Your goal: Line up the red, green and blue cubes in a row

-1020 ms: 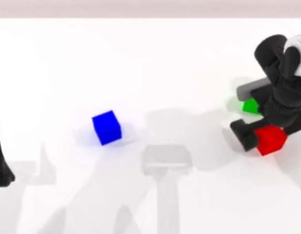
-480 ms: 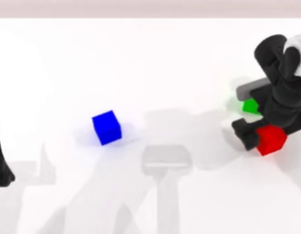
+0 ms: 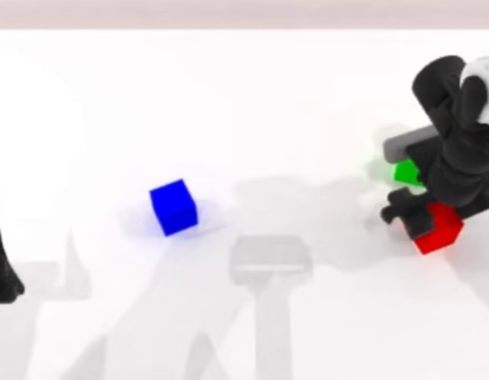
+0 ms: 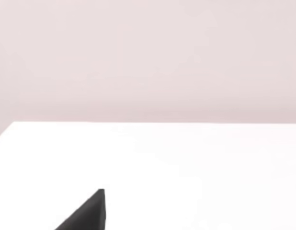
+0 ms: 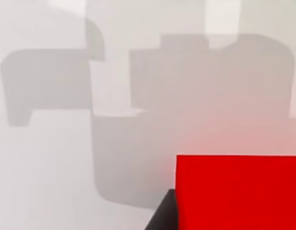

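No row yet: the blue cube [image 3: 173, 207] sits alone mid-table [image 3: 244, 95], well apart from the others. By the right edge, the right gripper [image 3: 425, 219] is clamped on the red cube [image 3: 439, 228], with the green cube [image 3: 406, 172] just beside it. The left arm [image 3: 2, 261] is parked at the left edge; whether its fingers are open I cannot tell.

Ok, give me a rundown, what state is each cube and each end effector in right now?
Bright red matte cube: at the table's right, right end effector down at it, grip unclear.
Bright green matte cube: on the table behind the red cube, partly hidden by the right arm.
Deep blue matte cube: resting free on the table, left of centre, rotated.
Left arm: parked at the left edge.
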Robot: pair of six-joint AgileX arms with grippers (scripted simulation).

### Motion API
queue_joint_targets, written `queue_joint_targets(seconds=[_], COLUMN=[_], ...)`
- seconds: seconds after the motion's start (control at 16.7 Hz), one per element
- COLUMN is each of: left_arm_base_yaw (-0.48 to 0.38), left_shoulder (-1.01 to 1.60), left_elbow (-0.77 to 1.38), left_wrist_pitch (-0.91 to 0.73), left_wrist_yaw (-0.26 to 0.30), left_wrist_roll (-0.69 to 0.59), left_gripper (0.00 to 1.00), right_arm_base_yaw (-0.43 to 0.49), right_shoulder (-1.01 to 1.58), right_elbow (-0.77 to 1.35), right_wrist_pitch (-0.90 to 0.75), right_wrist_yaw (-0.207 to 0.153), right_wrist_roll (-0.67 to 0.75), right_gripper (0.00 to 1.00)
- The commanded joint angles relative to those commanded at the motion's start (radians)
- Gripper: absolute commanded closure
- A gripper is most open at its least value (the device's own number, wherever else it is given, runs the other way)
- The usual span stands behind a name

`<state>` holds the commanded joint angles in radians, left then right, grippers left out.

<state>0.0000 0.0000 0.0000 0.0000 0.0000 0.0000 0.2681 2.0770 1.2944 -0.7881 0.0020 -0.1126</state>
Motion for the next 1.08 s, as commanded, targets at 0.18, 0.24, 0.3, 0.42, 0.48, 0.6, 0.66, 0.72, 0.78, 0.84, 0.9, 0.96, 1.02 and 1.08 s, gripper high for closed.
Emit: queue_joint_targets(seconds=[0.18, 0.24, 0.3, 0.42, 0.48, 0.6, 0.66, 0.72, 0.78, 0.84, 0.9, 0.96, 1.02, 1.08], left_arm_base_yaw=[0.000, 0.000, 0.000, 0.000, 0.000, 0.000, 0.000, 0.000, 0.000, 0.000, 0.000, 0.000, 0.000, 0.000], left_shoulder=[0.000, 0.000, 0.000, 0.000, 0.000, 0.000, 0.000, 0.000, 0.000, 0.000, 0.000, 0.000, 0.000, 0.000], left_elbow=[0.000, 0.000, 0.000, 0.000, 0.000, 0.000, 0.000, 0.000, 0.000, 0.000, 0.000, 0.000, 0.000, 0.000], left_wrist_pitch=[0.000, 0.000, 0.000, 0.000, 0.000, 0.000, 0.000, 0.000, 0.000, 0.000, 0.000, 0.000, 0.000, 0.000], left_wrist_yaw=[0.000, 0.000, 0.000, 0.000, 0.000, 0.000, 0.000, 0.000, 0.000, 0.000, 0.000, 0.000, 0.000, 0.000], left_wrist_roll=[0.000, 0.000, 0.000, 0.000, 0.000, 0.000, 0.000, 0.000, 0.000, 0.000, 0.000, 0.000, 0.000, 0.000], left_gripper=[0.00, 0.00, 0.00, 0.00, 0.00, 0.00, 0.00, 0.00, 0.00, 0.00, 0.00, 0.00, 0.00, 0.00], right_arm_base_yaw=[0.000, 0.000, 0.000, -0.002, -0.001, -0.002, -0.002, -0.002, 0.001, 0.003, 0.005, 0.006, 0.007, 0.007], right_shoulder=[0.000, 0.000, 0.000, -0.031, -0.032, -0.046, -0.058, -0.071, -0.086, -0.100, -0.114, -0.124, -0.128, -0.128], right_elbow=[0.000, 0.000, 0.000, 0.012, 0.015, 0.044, 0.065, 0.088, 0.112, 0.134, 0.152, 0.163, 0.167, 0.167], right_wrist_pitch=[0.000, 0.000, 0.000, -0.013, -0.016, -0.055, -0.090, -0.135, -0.181, -0.218, -0.245, -0.261, -0.266, -0.266], right_wrist_yaw=[0.000, 0.000, 0.000, -0.004, -0.004, -0.003, -0.003, -0.004, -0.004, -0.004, -0.004, -0.004, -0.004, -0.004], right_wrist_roll=[0.000, 0.000, 0.000, 0.003, 0.003, 0.004, 0.006, 0.006, 0.004, 0.003, 0.001, 0.000, 0.000, 0.000], right_gripper=[1.00, 1.00, 1.00, 1.00, 1.00, 1.00, 1.00, 1.00, 1.00, 1.00, 1.00, 1.00, 1.00, 1.00])
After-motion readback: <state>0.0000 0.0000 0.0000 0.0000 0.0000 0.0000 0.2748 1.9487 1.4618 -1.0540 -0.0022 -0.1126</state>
